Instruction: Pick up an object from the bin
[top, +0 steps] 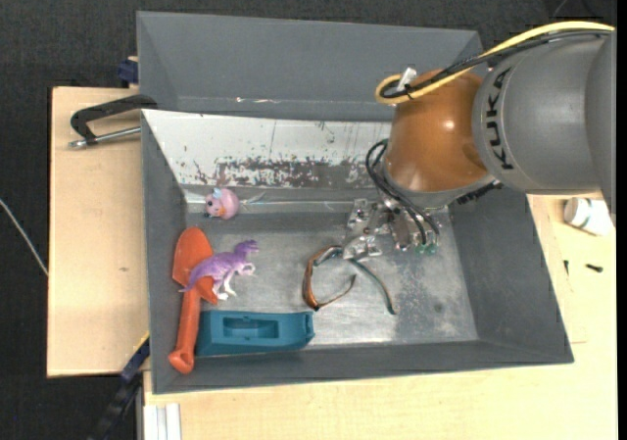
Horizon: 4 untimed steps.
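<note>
A pair of brown-and-green eyeglasses (309,286), arms open on the floor of the bin (441,301), lies right at the gripper (370,237) and trails away from it toward the near wall. Whether the gripper is spread or closed, or has any part of the glasses in it, I cannot tell. So thin and springy a thing could slip free, or snag and drag along the floor if caught off-centre. The purple dinosaur (225,269), orange shovel (192,257), blue block (253,330) and pink ball (223,203) lie well away from the gripper by the opposite wall, so a knock there looks unlikely.
</note>
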Tool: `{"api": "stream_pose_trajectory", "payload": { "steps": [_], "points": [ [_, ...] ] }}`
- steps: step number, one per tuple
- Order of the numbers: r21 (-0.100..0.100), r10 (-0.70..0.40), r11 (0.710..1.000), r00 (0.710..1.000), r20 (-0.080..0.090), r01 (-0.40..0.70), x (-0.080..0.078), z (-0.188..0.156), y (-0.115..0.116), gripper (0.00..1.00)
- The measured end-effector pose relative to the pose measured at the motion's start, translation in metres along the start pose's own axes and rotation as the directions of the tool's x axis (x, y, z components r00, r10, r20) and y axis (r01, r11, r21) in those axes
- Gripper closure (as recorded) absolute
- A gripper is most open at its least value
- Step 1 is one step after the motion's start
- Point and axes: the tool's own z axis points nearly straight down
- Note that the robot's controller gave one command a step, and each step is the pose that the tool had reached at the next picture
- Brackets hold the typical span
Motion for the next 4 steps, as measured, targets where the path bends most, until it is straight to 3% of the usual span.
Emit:
{"api": "stream_pose_trajectory", "payload": {
  "steps": [1,2,3,4],
  "points": [
    [0.000,-0.042,0.999,0.999,0.003,0.042,-0.014,-0.007,-0.001,1.00],
    [0.000,-0.105,0.994,0.994,0.003,0.105,-0.019,-0.023,-0.025,1.00],
    [0.000,-0.263,0.965,0.965,0.001,0.263,-0.028,-0.001,-0.020,0.00],
    [0.000,-0.262,0.965,0.965,0.002,0.262,-0.028,-0.002,-0.020,0.00]
  ]
}}
